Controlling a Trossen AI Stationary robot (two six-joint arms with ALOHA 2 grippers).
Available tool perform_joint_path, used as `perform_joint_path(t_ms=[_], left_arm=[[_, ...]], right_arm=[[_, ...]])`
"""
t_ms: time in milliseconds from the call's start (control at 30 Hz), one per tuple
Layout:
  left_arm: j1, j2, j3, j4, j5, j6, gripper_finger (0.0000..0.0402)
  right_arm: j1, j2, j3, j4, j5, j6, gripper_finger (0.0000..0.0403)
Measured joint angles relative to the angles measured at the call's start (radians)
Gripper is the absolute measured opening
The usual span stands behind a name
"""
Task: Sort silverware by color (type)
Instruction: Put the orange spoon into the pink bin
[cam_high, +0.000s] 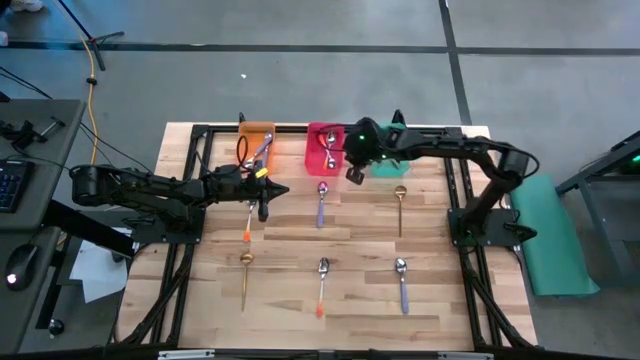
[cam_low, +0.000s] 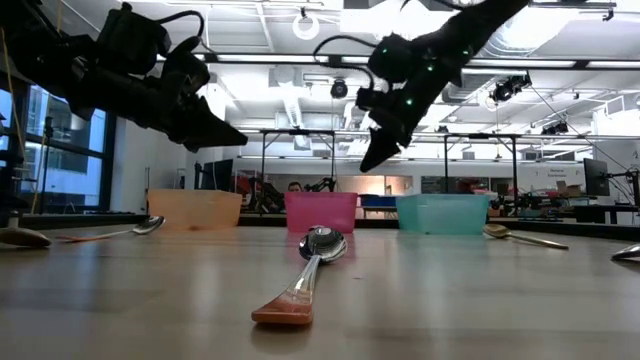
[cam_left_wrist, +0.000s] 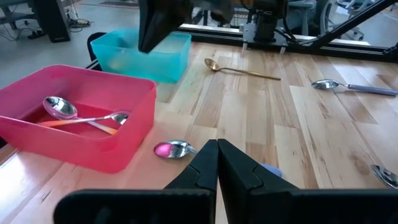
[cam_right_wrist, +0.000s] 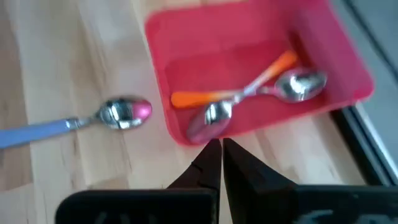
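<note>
The left end effector, pressed together and empty, is hovering near the orange bin. The right end effector, likewise pressed together, is hanging beside the pink bin, which is holding two orange-handled spoons. Six spoons are lying unsorted across the desk.

My left arm reaches in low from the left side with its gripper raised off the tabletop, fingers pressed together and empty, while my right arm stretches across from the right, its gripper also aloft with fingers closed on nothing.
</note>
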Motion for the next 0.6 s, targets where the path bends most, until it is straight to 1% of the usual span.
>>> perform_joint_path(t_ms=[133,233,333,500,600], left_arm=[[0.000,0.000,0.000,-0.014,0.000,0.000,0.0000],[0.000,0.000,0.000,-0.015,0.000,0.000,0.0000],[0.000,0.000,0.000,-0.014,0.000,-0.016,0.0000],[0.000,0.000,0.000,-0.011,0.000,-0.052,0.0000],[0.000,0.000,0.000,-0.010,0.000,-0.052,0.0000]], right_arm=[[0.004,-0.065,-0.156,0.184,-0.044,-0.005,0.0000],[0.027,-0.124,-0.286,0.372,-0.047,0.019,0.0000],[0.062,-0.192,-0.401,0.521,-0.048,0.059,0.0000],[0.132,-0.301,-0.557,0.736,-0.046,0.094,0.0000],[0.169,-0.326,-0.636,0.869,-0.046,0.097,0.0000]])
